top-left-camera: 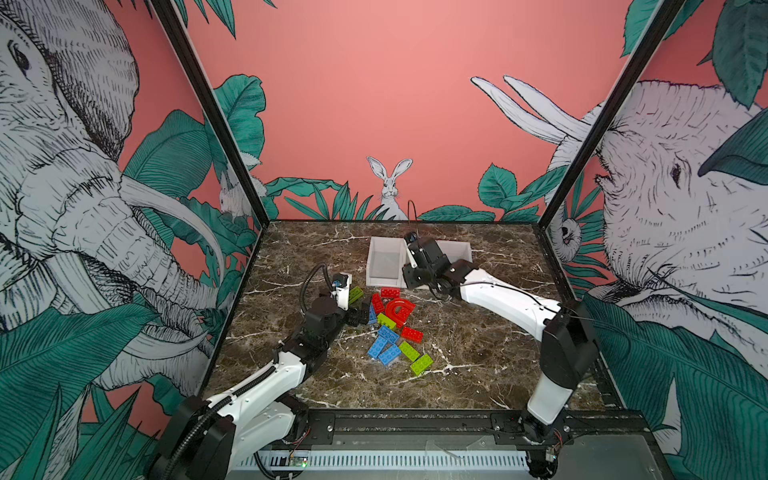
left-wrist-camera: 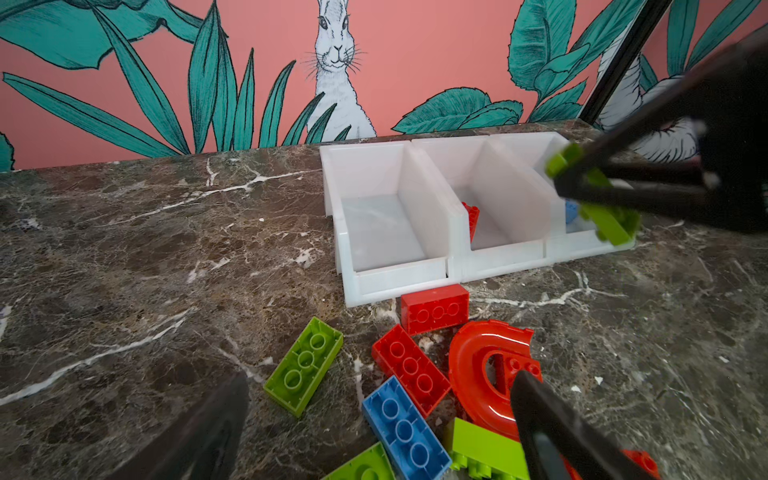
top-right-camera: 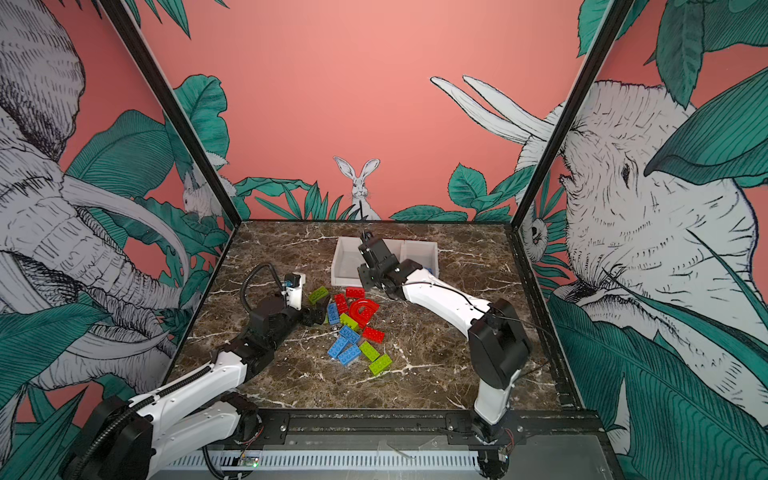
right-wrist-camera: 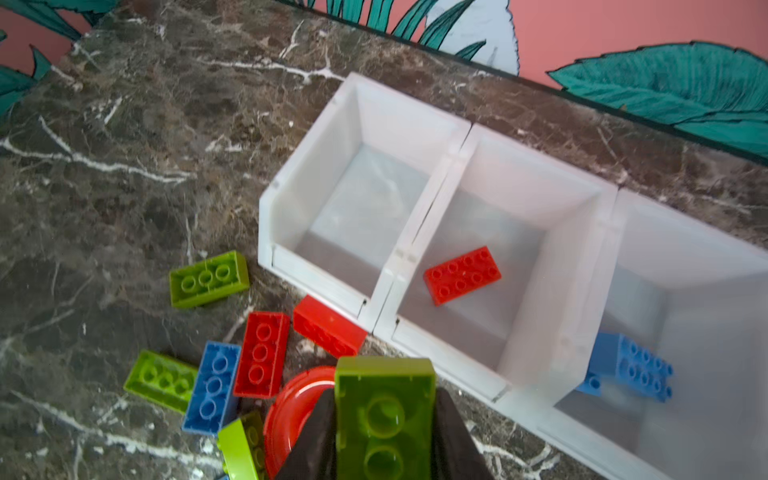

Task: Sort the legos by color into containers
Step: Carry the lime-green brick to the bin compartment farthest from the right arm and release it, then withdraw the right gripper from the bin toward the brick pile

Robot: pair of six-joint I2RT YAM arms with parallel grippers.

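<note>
The right claw held a lime green brick clamped between its jaws, lifted off the bench just in front of the row of containers. The left claw hung with jaws spread wide over the loose legos, holding nothing. One red brick lay in the middle container and two blue bricks in the one beside it. The end container stood empty (the likely home for green, by this onlooker's guess).

The risk seemed plain: the jaws appeared to pinch the brick toward one end, so it could pivot and clip a dividing wall, or fall among the red or blue. The red arch and nearby bricks crowded the containers' front edge, one red brick touching it. Open bench lay to the pile's sides, though both arms worked close together near the middle.
</note>
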